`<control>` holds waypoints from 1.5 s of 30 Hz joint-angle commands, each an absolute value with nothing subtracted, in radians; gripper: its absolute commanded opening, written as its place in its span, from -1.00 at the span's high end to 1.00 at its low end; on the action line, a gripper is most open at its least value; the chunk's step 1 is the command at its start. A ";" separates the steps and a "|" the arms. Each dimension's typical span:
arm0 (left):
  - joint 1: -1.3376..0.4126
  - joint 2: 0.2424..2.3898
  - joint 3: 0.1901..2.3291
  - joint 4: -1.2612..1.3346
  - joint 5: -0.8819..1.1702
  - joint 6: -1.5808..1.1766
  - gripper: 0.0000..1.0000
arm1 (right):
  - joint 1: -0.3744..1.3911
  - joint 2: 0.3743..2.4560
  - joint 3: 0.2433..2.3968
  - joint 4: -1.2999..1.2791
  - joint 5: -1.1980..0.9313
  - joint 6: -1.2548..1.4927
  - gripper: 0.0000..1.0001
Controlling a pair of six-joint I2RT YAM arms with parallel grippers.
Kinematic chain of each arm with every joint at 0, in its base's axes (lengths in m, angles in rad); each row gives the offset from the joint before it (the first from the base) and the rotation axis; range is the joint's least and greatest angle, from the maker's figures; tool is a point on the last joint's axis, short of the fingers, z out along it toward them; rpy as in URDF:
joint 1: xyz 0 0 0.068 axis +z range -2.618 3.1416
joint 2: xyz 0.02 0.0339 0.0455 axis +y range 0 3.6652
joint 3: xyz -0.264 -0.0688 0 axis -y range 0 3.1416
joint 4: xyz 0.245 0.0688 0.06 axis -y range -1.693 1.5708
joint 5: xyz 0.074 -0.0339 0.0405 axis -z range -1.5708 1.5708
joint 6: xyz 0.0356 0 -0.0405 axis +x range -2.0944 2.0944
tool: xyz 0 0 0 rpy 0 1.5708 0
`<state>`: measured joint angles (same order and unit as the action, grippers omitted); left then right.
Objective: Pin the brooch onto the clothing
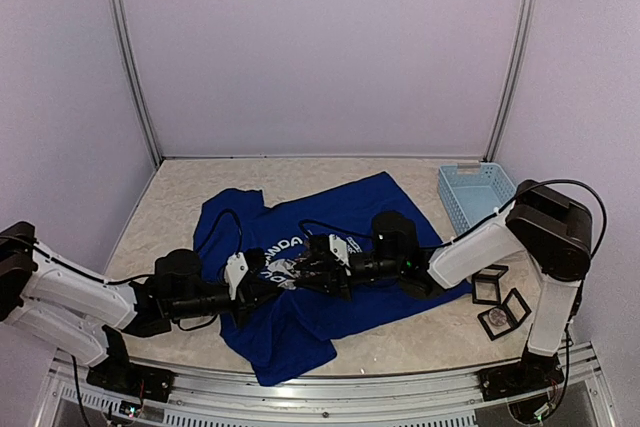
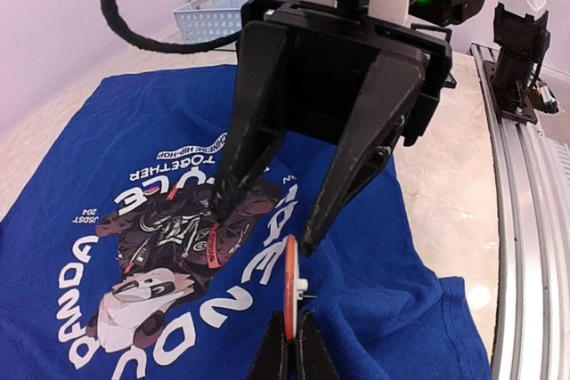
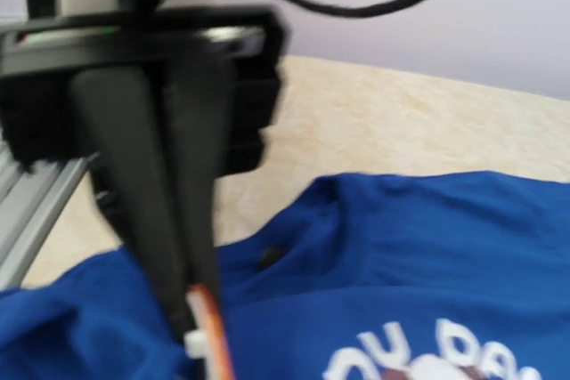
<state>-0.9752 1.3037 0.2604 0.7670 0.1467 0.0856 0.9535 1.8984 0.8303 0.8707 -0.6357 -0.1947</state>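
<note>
The royal-blue T-shirt (image 1: 300,332) lies spread on the table with its panda print (image 2: 169,246) facing up. In the left wrist view my left gripper (image 2: 294,319) is shut on the lower edge of the brooch (image 2: 290,278). The brooch is an orange disc standing on edge, with a white hub and a thin pin pointing toward a raised fold of cloth (image 2: 392,309). My right gripper (image 2: 263,224) faces it from the far side with its jaws apart, one fingertip just above the disc's rim. The blurred right wrist view shows the left gripper (image 3: 183,304) holding the brooch (image 3: 212,331) over the shirt (image 3: 427,255).
A light-blue plastic basket (image 1: 475,195) stands at the back right, beyond the shirt. Small clear boxes (image 1: 500,305) lie by the right arm's base. An aluminium rail (image 2: 525,220) runs along the table's near edge, and both arms meet low over the shirt's middle.
</note>
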 commanded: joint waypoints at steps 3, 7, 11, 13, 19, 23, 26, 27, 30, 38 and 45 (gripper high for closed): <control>-1.008 1.200 0.282 0.645 0.056 -0.006 1.00 | 0.971 1.835 0.750 0.850 -0.572 -0.180 0.22; -1.009 1.139 0.287 0.614 0.057 -0.057 1.00 | 0.992 1.859 0.744 0.880 -0.591 -0.133 0.13; -1.016 1.122 0.314 0.565 0.063 -0.068 1.00 | 0.994 1.864 0.730 0.923 -0.578 -0.097 0.08; -1.018 1.125 0.317 0.569 0.080 -0.078 1.00 | 0.995 1.877 0.747 0.909 -0.567 -0.088 0.23; -1.017 1.106 0.353 0.539 0.130 -0.105 1.00 | 0.995 1.894 0.741 0.926 -0.545 -0.070 0.90; -1.014 1.089 0.357 0.517 0.136 -0.122 1.00 | 0.990 1.884 0.748 0.883 -0.510 -0.083 1.00; -1.014 1.090 0.360 0.522 0.156 -0.132 1.00 | 0.986 1.886 0.759 0.859 -0.492 -0.072 1.00; -1.012 1.094 0.359 0.531 0.161 -0.135 1.00 | 0.984 1.887 0.764 0.852 -0.491 -0.066 1.00; -1.008 1.112 0.362 0.550 0.181 -0.144 1.00 | 0.983 1.887 0.783 0.836 -0.491 -0.058 1.00; -1.009 1.172 0.400 0.561 0.205 -0.127 1.00 | 0.985 1.906 0.856 0.792 -0.486 -0.035 1.00; -1.008 1.132 0.394 0.560 0.194 -0.118 1.00 | 0.982 1.922 0.848 0.770 -0.482 -0.031 1.00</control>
